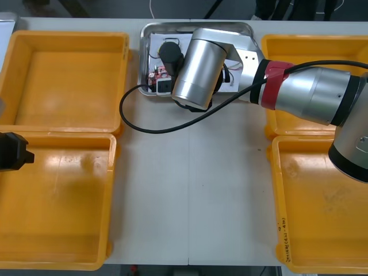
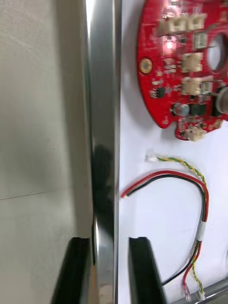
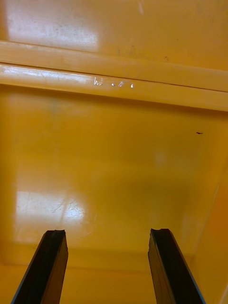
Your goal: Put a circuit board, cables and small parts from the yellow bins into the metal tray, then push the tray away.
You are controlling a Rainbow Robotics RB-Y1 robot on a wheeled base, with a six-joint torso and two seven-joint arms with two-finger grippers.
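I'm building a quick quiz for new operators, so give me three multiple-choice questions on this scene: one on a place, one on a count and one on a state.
1. Where is the circuit board? A in a yellow bin; B in the metal tray; C on the bare table.
2. How many yellow bins are on the table? A two; B three; C four.
3. How is the right gripper? A open above a bin; B part open around the tray's rim; C shut on a cable.
Answers: B, it lies on the tray's white inside; C, two at each side; B, its fingers are part open around the rim. The left gripper hangs open over the near left bin.
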